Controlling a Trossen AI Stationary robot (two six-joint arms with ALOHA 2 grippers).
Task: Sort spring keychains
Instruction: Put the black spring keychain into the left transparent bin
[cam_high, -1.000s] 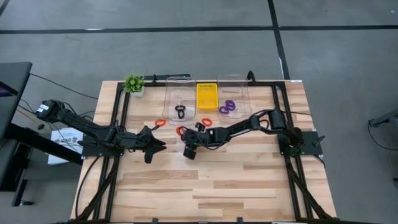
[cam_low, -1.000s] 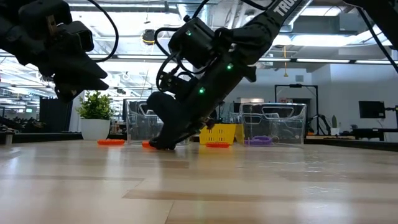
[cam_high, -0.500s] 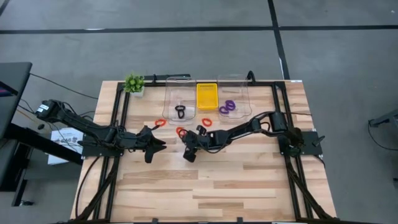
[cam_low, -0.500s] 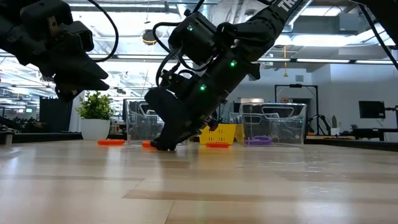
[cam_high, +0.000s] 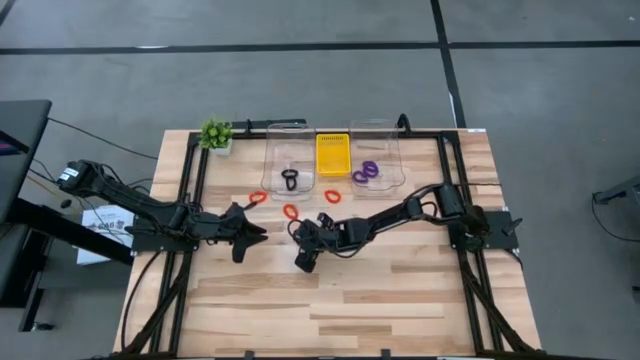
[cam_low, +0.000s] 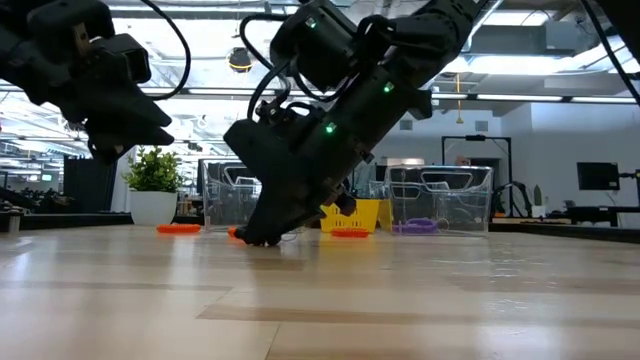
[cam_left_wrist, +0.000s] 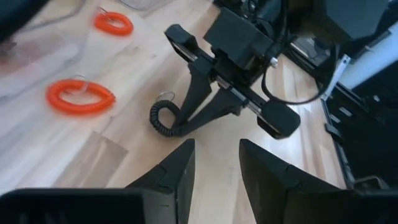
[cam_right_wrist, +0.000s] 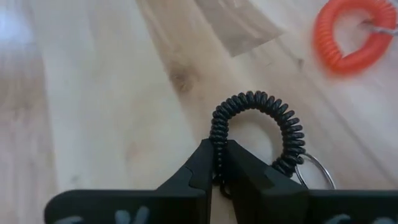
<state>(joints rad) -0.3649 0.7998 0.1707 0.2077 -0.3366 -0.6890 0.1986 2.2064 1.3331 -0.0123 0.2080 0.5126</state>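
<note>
Right gripper (cam_right_wrist: 217, 163) pinching black spring keychain (cam_right_wrist: 261, 127), loop arching forward

1. No whole word, label, brand name, number or sign can be read in any of the four views.
2. In the low view, a few white letters stand on the upper link of the right arm (cam_low: 452, 12), cut off by the frame's top edge; they cannot be made out as a word.
3. In the high view, a white sheet of paper (cam_high: 103, 222) lying on the floor left of the desk (cam_high: 330, 300) carries dark print, too small to read.
4. The yellow tray (cam_high: 333, 154) on the desk shows only a fine grid pattern, no lettering.
</note>
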